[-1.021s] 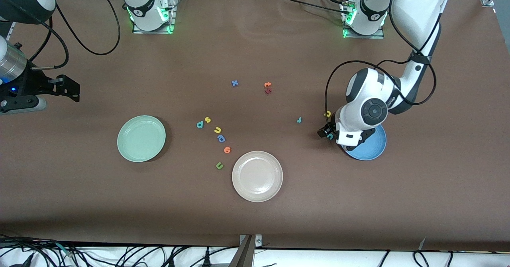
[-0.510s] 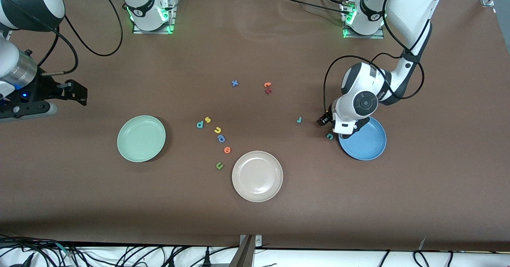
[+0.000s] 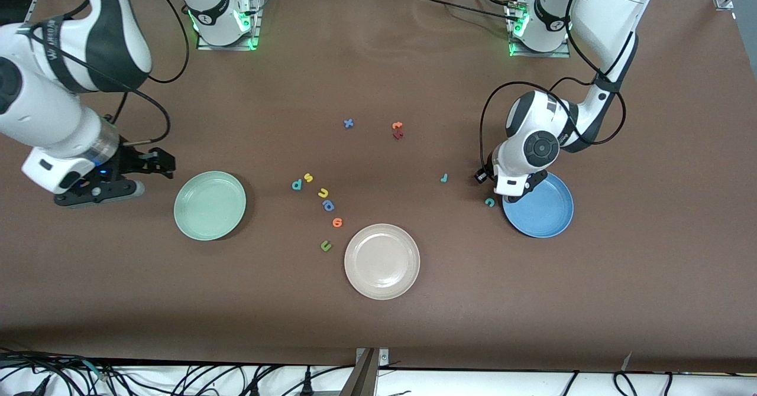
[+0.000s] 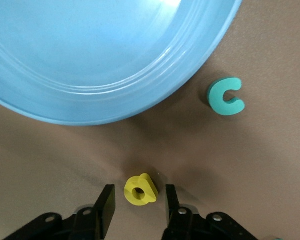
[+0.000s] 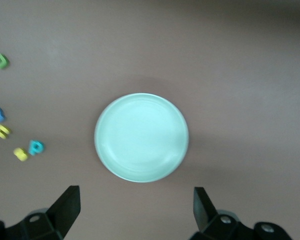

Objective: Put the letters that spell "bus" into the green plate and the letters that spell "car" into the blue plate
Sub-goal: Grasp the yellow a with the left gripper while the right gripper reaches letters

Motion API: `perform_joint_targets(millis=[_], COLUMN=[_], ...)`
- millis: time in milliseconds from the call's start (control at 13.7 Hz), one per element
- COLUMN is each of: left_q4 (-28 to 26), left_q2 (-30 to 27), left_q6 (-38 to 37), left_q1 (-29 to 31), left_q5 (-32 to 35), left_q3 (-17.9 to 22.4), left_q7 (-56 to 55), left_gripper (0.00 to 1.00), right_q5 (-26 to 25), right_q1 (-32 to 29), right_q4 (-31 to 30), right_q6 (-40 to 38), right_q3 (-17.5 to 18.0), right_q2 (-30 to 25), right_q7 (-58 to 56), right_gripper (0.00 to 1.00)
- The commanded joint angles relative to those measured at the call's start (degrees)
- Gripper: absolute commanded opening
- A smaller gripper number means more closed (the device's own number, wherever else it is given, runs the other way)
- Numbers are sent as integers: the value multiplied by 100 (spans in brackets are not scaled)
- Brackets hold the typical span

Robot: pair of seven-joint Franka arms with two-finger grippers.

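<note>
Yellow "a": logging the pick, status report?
Left tool astride yellow "a" beside blue plate, fingers not touching. Right tool open, over the table by green plate. Nothing obstructing.

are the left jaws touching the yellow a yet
Apart. The left wrist view shows brown table on both sides of the yellow "a", between it and each jaw of the left gripper, which straddles it beside the blue plate.
</note>
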Motion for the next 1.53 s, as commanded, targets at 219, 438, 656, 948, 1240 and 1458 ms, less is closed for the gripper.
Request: perform_joint_targets(millis=[219, 438, 656, 948, 1240, 1458], left_q4=[-161, -135, -64, 618, 1165, 1420], left_q2=[-22, -13, -205, -540, -435, -6], left_q6=[278, 287, 173, -1309, -1700, -1612], left_q1=[-3, -4, -3, 58, 425, 979], left_q5=[-39, -30, -38, -30, 496, 559], left_q3=[-12, -3, -3, 23, 58, 67], left_q7=[-74, -22, -57, 14, 302, 1391], left_gripper=[42, 1, 0, 0, 0, 4], right_q5=[55, 55, 28, 2, -42, -33], right_q1=[68, 138, 401, 542, 639, 709], right_q4=[-1406, -1830, -1893, -1937, -1919, -1919], right_q6=[1522, 2105, 2501, 3247, 4214, 4663], right_q3=[740, 952, 1013, 1013, 987, 978], right_q2=[-53, 131, 464, 974, 1615, 1898], right_q7=[1597, 2240, 2969, 3419, 3587, 3744], right_gripper=[100, 100, 100, 100, 100, 97])
